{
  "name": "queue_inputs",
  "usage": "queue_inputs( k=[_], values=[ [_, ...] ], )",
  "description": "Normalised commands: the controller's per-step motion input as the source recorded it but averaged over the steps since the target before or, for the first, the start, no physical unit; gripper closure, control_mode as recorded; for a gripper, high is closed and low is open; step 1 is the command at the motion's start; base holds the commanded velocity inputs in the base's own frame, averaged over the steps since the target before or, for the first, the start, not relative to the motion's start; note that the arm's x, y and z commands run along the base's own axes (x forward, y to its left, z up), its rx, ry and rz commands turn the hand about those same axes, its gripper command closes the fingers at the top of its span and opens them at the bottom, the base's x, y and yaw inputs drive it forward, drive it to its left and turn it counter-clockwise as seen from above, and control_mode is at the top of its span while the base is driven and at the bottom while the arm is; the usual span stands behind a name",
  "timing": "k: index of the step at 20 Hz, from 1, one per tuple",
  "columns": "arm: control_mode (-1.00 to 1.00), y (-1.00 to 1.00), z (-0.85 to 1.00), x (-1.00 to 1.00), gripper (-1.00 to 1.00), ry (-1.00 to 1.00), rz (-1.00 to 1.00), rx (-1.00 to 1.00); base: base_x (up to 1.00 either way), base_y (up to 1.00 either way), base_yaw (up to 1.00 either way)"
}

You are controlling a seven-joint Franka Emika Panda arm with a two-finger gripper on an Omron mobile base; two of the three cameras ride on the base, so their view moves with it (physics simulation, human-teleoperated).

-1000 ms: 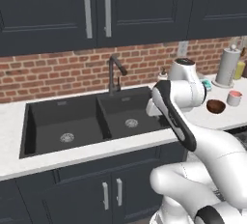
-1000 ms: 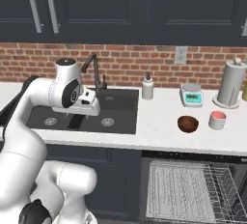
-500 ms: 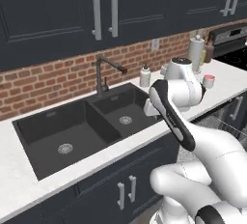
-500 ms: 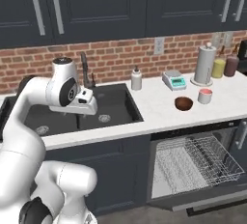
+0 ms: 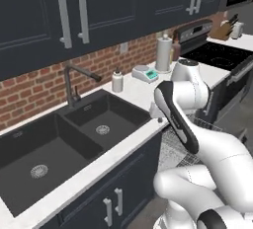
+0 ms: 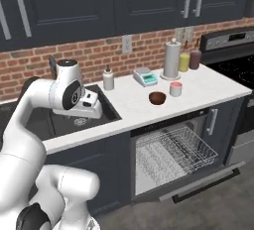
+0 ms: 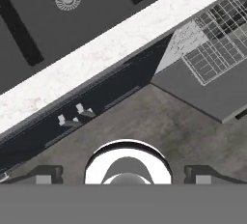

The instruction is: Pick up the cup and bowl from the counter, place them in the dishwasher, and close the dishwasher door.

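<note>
The cup (image 6: 175, 88), a short pale cylinder with a salmon rim, stands on the white marbled counter (image 6: 208, 87) just beside the round, shallow, dark reddish-brown bowl (image 6: 157, 97), both above the dishwasher (image 6: 173, 149), whose silver wire rack is pulled out over the lowered flat door (image 6: 208, 182). The gripper (image 6: 95, 109) hangs empty over the sink edge, jaws spread wide, well apart from both. This looks like the approach step; next it must reach across to the cup or bowl

arm's (image 6: 34, 100) folded up high, elbow bent, wrist turned down, tool (image 6: 93, 106) empty with fingers spread wide
</note>
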Motion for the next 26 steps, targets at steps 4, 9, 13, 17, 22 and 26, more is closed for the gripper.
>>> queue_inputs(
  k=[4,9,13,17,22,26],
  values=[
    [1.0,0.0,0.0,0.0,-1.0,0.0,0.0,0.0,0.3,-0.07,-0.42],
    [1.0,0.0,0.0,0.0,-1.0,0.0,0.0,0.0,0.41,-0.37,-0.38],
    [1.0,0.0,0.0,0.0,-1.0,0.0,0.0,0.0,0.38,-0.19,-0.37],
    [1.0,0.0,0.0,0.0,-1.0,0.0,0.0,0.0,0.46,0.22,-0.29],
    [1.0,0.0,0.0,0.0,-1.0,0.0,0.0,0.0,0.57,0.18,-0.19],
    [1.0,0.0,0.0,0.0,-1.0,0.0,0.0,0.0,0.54,0.0,-0.12]
  ],
)
